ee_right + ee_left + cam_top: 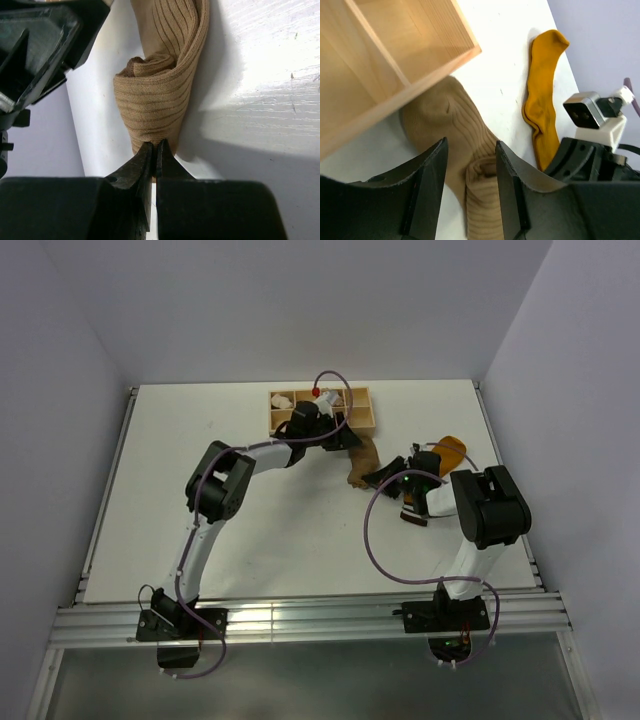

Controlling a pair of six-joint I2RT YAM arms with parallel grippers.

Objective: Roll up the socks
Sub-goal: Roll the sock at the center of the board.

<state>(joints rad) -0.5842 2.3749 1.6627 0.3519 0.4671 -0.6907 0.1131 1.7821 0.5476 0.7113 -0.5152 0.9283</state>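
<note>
The tan ribbed sock (160,90) lies on the white surface (505,55) just near of the wooden compartment box (420,80), its one end doubled over into a loose fold, the start of a roll. The right end effector (154,150) is clenched with its fingertips pressed almost together on the very tip of that fold. It looks to be gripping the fabric there, probably so the turned-over end cannot spring flat. The left end effector (470,150) is closing, its two jaws partly open with the sock's length showing between them, placed, I judge, to press or take the fabric. The mustard-orange sock (545,85) lies stretched out flat to the right, apart from the tan one and untouched, so the rolling is at an early stage.
</note>
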